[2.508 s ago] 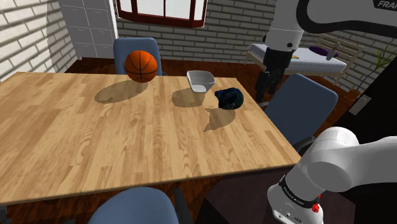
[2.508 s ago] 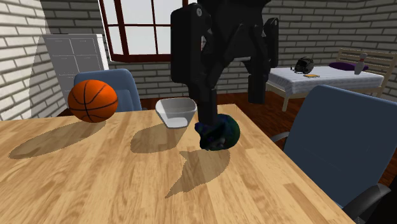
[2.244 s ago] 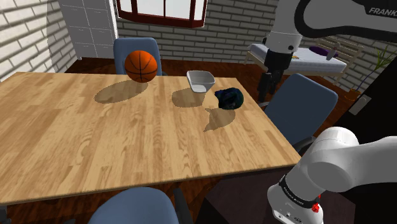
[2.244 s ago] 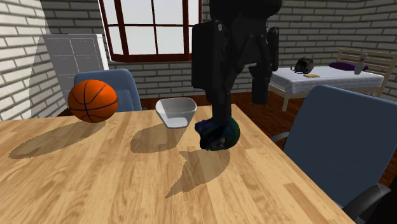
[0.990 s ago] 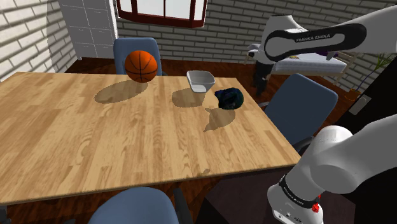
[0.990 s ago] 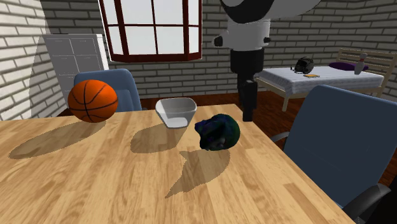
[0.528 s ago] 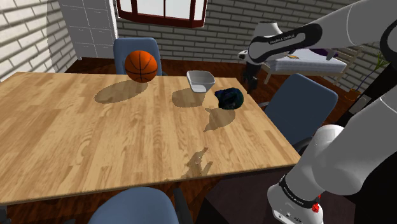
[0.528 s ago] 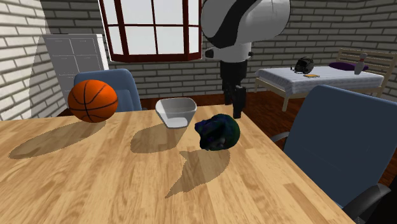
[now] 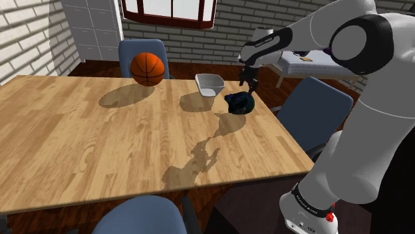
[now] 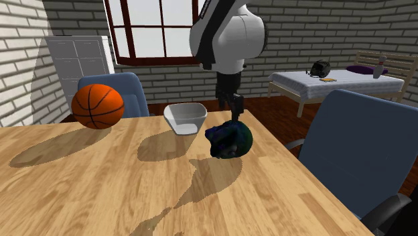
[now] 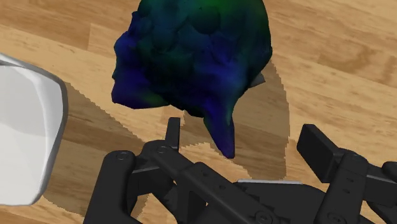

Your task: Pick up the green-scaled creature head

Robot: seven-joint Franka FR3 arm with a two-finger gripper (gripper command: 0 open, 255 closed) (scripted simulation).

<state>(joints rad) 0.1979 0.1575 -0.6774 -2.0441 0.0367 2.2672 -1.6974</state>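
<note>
A wooden bench (image 9: pixel 100 139) stands in a brick-walled room. In the shoulder view the white arm reaches over the bench's far right corner. Its black gripper (image 9: pixel 248 84) points down and hangs close above and just behind the creature head (image 9: pixel 239 103).

The head is a dark, lumpy shape, blue with green patches. It lies on the bench just right of the shoulder view's centre. Near it, to that view's left and a little farther off, a white bowl (image 9: pixel 209 84) stands apart from the head. Well away to the left, an orange basketball (image 9: pixel 147 68) sits by the far edge, in front of a blue chair (image 9: pixel 143 50).

In the second exterior view the head (image 10: pixel 229 139) lies near the bench's right edge. The bowl (image 10: pixel 185 117) is beyond it to that view's left, and the basketball (image 10: pixel 98 106) is farther left again. The gripper (image 10: pixel 235 107) hangs just behind the head. A second blue chair (image 10: pixel 355 144) stands at that view's right, with a bed (image 10: pixel 335 84) far behind it.

In the wrist view the fingers (image 11: pixel 173 130) stand wide apart and hold nothing. The head (image 11: pixel 191 57) lies just ahead of the fingertips, and neither finger touches it. It is green at the crown and blue over the face. Its profile turns toward the bowl (image 11: pixel 28 146), and a tapering point at its base aims toward the gripper.
</note>
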